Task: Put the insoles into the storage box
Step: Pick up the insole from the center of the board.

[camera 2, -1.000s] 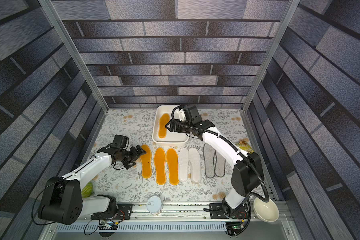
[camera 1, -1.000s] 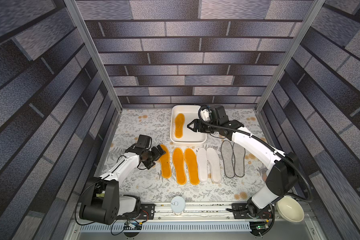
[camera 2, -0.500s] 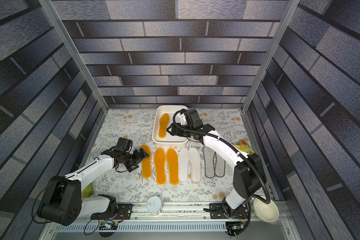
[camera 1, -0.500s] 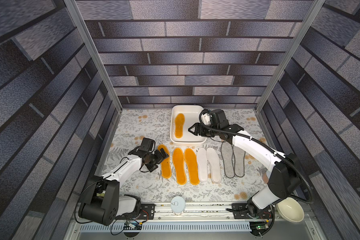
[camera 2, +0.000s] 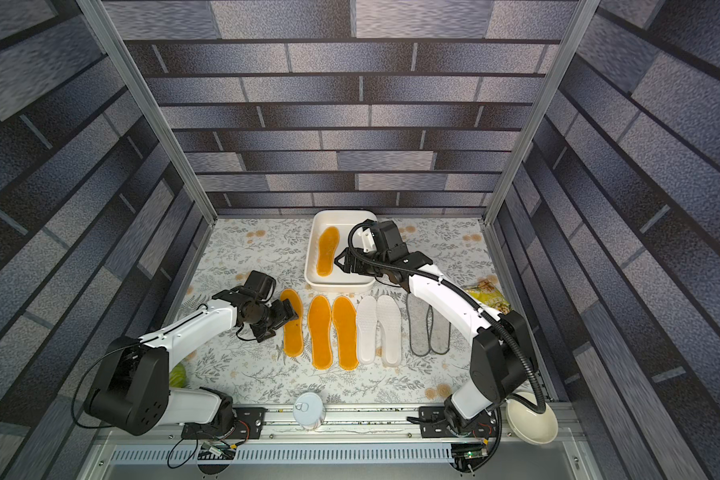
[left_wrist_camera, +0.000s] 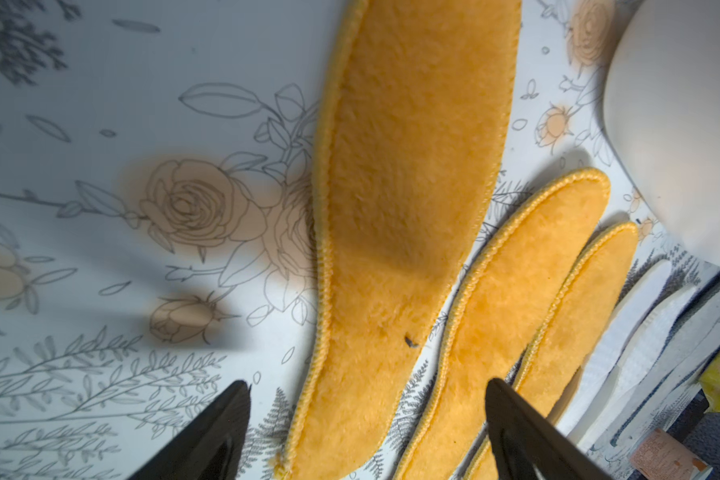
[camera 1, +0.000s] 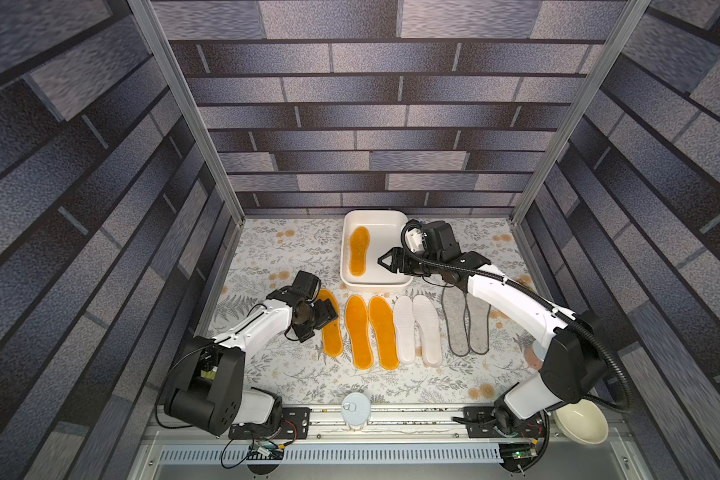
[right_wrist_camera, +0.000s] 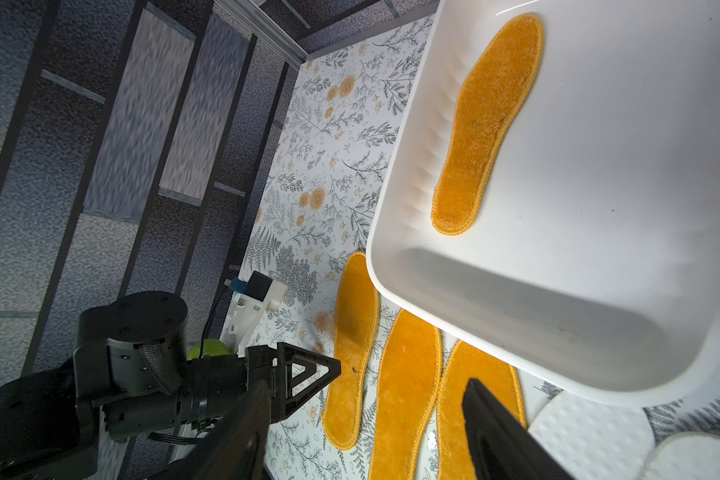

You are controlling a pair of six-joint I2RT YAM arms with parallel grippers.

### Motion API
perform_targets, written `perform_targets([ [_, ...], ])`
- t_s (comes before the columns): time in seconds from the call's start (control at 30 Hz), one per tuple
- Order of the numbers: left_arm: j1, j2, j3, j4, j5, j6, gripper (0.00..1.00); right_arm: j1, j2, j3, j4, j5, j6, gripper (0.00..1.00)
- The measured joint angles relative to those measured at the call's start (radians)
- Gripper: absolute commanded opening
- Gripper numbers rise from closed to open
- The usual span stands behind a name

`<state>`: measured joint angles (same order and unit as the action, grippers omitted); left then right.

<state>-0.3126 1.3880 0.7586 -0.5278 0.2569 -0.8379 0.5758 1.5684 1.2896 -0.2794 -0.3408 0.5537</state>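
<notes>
The white storage box (camera 1: 376,286) stands at the back with one orange insole (camera 1: 358,250) lying flat in it. In front of it lie three orange insoles, two white insoles (camera 1: 417,328) and two grey insoles (camera 1: 466,322) in a row. My left gripper (camera 1: 327,313) is open and low over the leftmost orange insole (left_wrist_camera: 395,232), one finger on each side of it. My right gripper (camera 1: 385,262) hangs open and empty over the box's near right part (right_wrist_camera: 558,332).
A cream bowl (camera 1: 580,424) sits at the front right corner and a white can (camera 1: 355,409) on the front rail. A snack packet (camera 2: 489,297) lies by the right wall and a green object (camera 2: 178,374) behind the left arm's base. Patterned walls enclose the table.
My left gripper is still over the leftmost orange insole, and its jaws have narrowed a little. The right gripper drew back slightly toward the box's near edge.
</notes>
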Motion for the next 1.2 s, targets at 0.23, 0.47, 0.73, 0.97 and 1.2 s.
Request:
perform_targets([
  [0.23,-0.001,0.07,0.021,0.002,-0.003,0.024,0.87,0.0,0.0,-0.012,0.0,0.0,0.007,0.75],
  [0.47,0.006,0.125,0.051,0.035,0.008,0.05,0.86,0.0,0.0,-0.012,0.002,0.0,0.009,0.75],
  [0.73,0.012,0.192,0.124,-0.003,-0.034,0.1,0.83,0.0,0.0,-0.018,0.024,-0.001,0.014,0.75],
  [0.97,-0.023,0.265,0.206,-0.093,-0.094,0.158,0.84,0.0,0.002,-0.018,0.039,-0.013,0.025,0.75],
  [1.2,-0.046,0.293,0.232,-0.122,-0.128,0.169,0.76,0.0,0.006,-0.018,0.046,-0.025,0.033,0.75],
])
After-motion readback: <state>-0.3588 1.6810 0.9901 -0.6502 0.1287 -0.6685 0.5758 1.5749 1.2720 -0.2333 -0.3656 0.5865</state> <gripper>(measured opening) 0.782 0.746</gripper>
